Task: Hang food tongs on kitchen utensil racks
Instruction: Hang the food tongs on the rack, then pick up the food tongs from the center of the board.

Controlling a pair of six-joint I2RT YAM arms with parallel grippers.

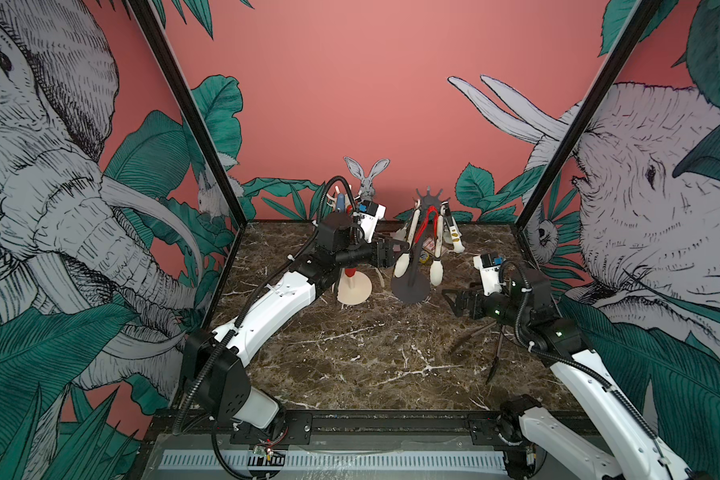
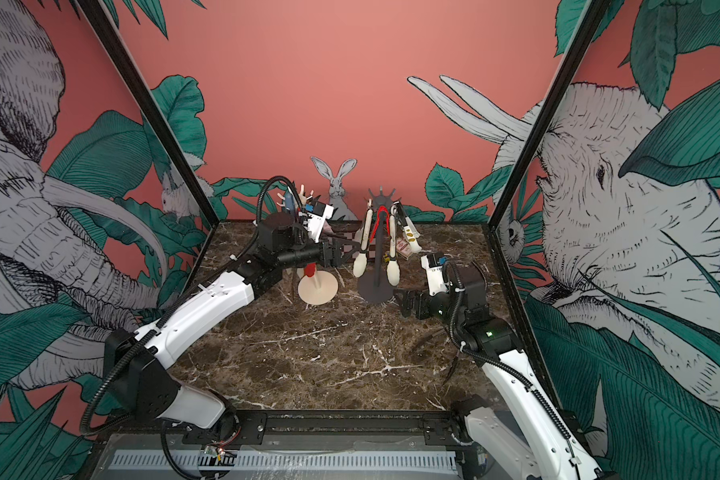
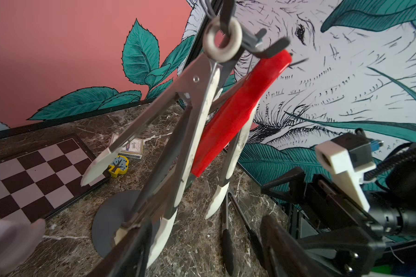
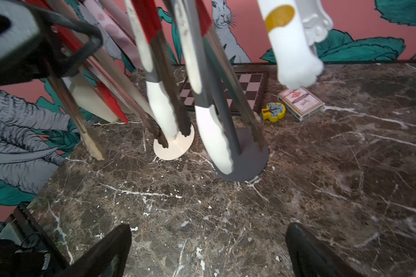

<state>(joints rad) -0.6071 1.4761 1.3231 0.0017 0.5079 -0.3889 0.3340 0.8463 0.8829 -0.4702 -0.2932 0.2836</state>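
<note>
The dark grey rack (image 1: 410, 287) carries several food tongs: a cream-tipped pair (image 3: 202, 115) hung by its ring (image 3: 222, 39) on a prong, a red pair (image 3: 235, 112) and a white paw-tipped pair (image 4: 296, 48). My left gripper (image 3: 202, 249) is open around the cream pair's lower end, one finger (image 3: 130, 251) close beside the cream tip. The cream-white rack (image 1: 354, 291) to its left holds blue-armed and red-tipped tongs (image 1: 350, 272). My right gripper (image 4: 208, 249) hangs open over bare marble in front of the grey rack. Black-tipped tongs (image 1: 491, 345) lie on the table under the right arm.
A checkered board (image 3: 34, 172), a card box (image 3: 130, 148) and a small yellow tree-shaped piece (image 3: 119, 166) lie behind the racks near the back wall. Printed enclosure walls close in both sides and the back. The two rack bases stand close together.
</note>
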